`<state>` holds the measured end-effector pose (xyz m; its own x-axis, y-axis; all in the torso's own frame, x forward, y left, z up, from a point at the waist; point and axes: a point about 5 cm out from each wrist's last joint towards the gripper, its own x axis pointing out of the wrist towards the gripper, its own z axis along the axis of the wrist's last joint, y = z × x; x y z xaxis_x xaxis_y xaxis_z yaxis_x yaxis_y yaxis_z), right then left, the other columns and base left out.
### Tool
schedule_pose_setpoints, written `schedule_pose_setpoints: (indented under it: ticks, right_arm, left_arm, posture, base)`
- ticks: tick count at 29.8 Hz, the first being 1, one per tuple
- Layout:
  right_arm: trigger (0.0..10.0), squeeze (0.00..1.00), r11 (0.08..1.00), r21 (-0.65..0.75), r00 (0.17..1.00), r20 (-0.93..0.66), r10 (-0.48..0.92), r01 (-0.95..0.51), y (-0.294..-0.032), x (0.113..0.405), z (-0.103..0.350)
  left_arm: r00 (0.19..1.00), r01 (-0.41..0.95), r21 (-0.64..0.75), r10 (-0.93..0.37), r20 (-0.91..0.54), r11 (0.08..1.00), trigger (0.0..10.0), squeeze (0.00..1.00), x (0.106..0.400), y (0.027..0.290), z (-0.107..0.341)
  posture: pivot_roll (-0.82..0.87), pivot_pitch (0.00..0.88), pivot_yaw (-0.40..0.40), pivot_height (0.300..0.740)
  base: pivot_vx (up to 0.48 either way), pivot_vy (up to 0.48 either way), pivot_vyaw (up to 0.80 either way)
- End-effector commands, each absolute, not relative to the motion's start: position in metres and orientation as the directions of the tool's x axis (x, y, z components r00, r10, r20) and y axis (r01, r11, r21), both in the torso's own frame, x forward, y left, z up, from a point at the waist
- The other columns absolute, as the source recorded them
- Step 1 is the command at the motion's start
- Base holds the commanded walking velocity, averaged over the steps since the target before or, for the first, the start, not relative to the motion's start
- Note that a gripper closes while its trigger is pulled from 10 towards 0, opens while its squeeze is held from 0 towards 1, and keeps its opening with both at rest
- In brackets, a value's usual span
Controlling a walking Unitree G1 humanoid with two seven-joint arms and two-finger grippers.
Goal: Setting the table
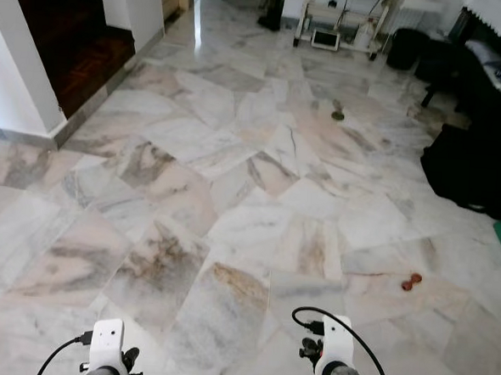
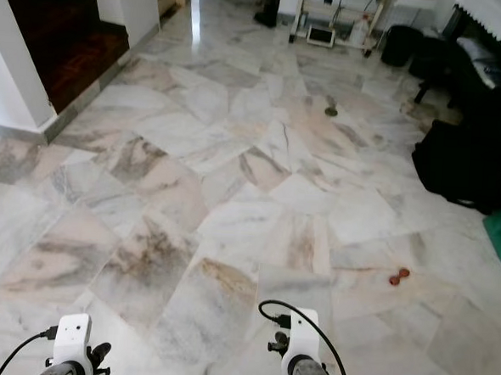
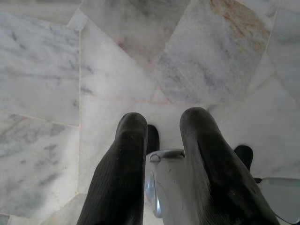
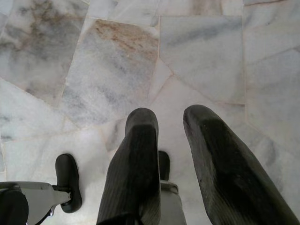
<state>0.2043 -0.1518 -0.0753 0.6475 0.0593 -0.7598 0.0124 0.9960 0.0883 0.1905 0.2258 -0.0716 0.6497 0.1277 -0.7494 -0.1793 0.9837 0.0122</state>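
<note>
Fingers (image 3: 131, 154) parted, pointing floorward (image 1: 233, 195).

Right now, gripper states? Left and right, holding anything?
Left gripper: open, empty, hanging over the marble floor.
Right gripper: open, empty, also hanging low over the floor.

No legible text, label, brand, number or sign anywhere in the room. Marble floor (image 1: 233, 195): veining only, no markings. White device (image 1: 325, 39) on the low rack at the far wall: too small to read. White housings on the robot's wrists: no print can be made out. Black fingers seen from the wrist cameras: plain ribbed surfaces, nothing written.
</note>
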Motion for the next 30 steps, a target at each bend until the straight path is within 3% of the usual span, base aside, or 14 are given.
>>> schedule_pose_setpoints:
  ticks: [1,6,27,30]
  right_arm:
    - [10.0,0.00,0.997,0.079,0.647,-0.761,0.056,0.007,-0.1533,0.2051,-0.0748]
    - [10.0,0.00,0.997,0.080,0.646,-0.761,0.058,0.005,-0.1529,0.2051,-0.0748]
    - [10.0,0.00,0.998,0.069,0.641,-0.766,0.050,0.003,-0.1537,0.2029,-0.0760]
    - [10.0,0.00,0.998,0.060,0.630,-0.775,0.051,-0.007,-0.1535,0.2022,-0.0768]
  left_arm:
    - [0.618,-0.178,0.015,0.124,-0.776,0.984,10.0,0.00,0.1829,0.2240,-0.0766]
    - [0.618,-0.180,0.015,0.125,-0.776,0.984,10.0,0.00,0.1827,0.2241,-0.0766]
    - [0.623,-0.199,0.007,0.132,-0.771,0.980,10.0,0.00,0.1832,0.2216,-0.0768]
    - [0.618,-0.202,0.011,0.136,-0.774,0.979,10.0,0.00,0.1831,0.2219,-0.0770]
  posture:
    - [0.07,0.000,-0.081,0.740]
    - [0.07,0.000,-0.083,0.740]
    - [0.08,0.000,-0.086,0.740]
    - [0.08,0.000,-0.085,0.740]
  base:
    - [-0.311,0.000,0.00]
    - [-0.302,0.000,0.00]
    - [0.000,0.000,0.00]
    - [0.000,0.000,-0.80]
